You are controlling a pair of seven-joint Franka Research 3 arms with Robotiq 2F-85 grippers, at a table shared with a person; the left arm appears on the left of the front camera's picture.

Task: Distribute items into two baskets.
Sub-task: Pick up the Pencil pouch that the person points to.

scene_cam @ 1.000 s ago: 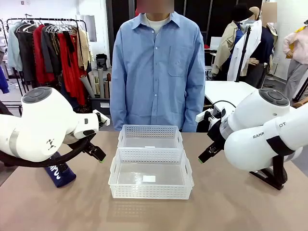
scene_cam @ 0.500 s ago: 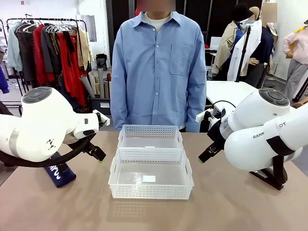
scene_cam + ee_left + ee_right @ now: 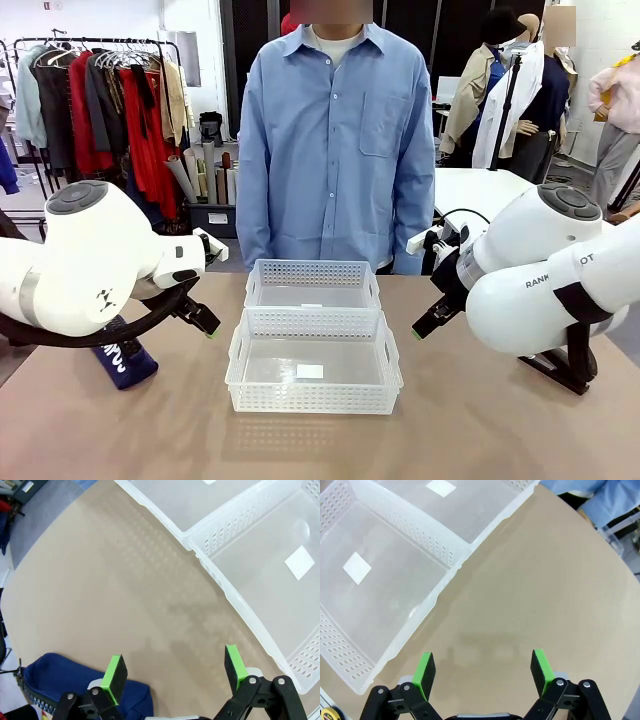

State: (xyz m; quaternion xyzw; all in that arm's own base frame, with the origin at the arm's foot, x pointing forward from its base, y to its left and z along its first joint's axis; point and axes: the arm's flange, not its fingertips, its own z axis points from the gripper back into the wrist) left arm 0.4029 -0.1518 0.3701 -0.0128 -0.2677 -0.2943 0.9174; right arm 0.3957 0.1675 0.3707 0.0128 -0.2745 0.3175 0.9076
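Note:
Two white perforated baskets stand mid-table, the larger basket (image 3: 314,375) in front of the smaller basket (image 3: 312,284); both hold nothing. A dark navy pouch (image 3: 122,357) with white lettering lies at the table's left, partly behind my left arm, and appears again as the navy pouch (image 3: 65,677) at the lower left of the left wrist view. My left gripper (image 3: 206,322) hovers open left of the baskets, its fingertips (image 3: 174,667) apart above bare table. On the right, my right gripper (image 3: 422,327) is open too, its fingertips (image 3: 483,668) wide apart. The stapler is at the table's right, partly behind my right arm.
A person in a blue shirt (image 3: 330,140) stands at the far edge behind the baskets, hands down out of sight. A black stapler sits at the table's right. Bare tabletop lies on both sides of the baskets and in front.
The person has shifted slightly to the right. Both arms and the baskets are where they were.

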